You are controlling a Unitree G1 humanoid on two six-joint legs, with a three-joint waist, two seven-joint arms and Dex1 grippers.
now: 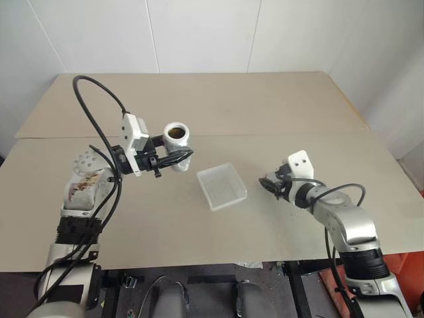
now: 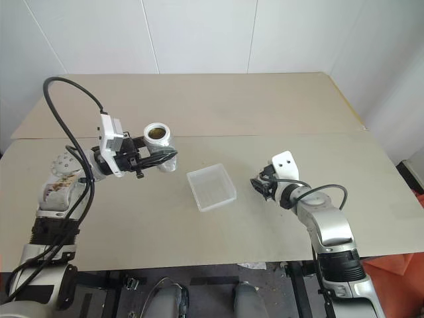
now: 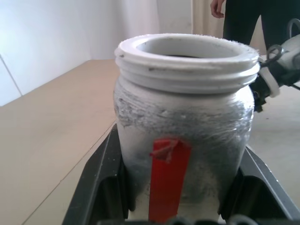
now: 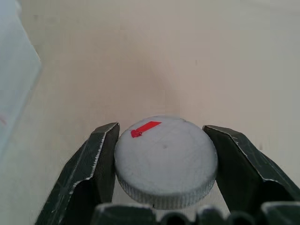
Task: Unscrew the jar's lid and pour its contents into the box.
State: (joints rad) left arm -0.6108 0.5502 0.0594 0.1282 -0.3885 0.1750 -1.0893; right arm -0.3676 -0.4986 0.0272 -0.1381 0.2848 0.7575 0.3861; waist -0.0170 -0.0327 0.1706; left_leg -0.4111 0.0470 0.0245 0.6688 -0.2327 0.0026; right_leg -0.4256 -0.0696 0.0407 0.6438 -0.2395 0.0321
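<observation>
1. Gripping the jar [image 1: 177, 142] around its silvery body, the left gripper [image 1: 173, 158] has its black fingers [image 3: 96, 180] pressed tight against both sides, holding it upright and raised off the table [image 1: 218, 106], up and to the left of the box [image 1: 222, 186].
2. Its mouth is uncovered, with a white threaded rim and a dark brown inside; a red strip runs down the side facing the wrist.
3. Over on the right of the box, the right gripper [image 1: 270, 185] sits low at the table with the lid [image 4: 166, 160] between its fingers [image 4: 86, 176]. The fingers stand partly apart, pressed against each side of the lid, gripping it.
4. The lid is grey-white with a small red mark on top, well apart from the jar.
5. The box lies flat on the table between the two grippers, touching neither, clear plastic.
6. A person [image 3: 243, 21] in dark clothes stands beyond the table's right side.
</observation>
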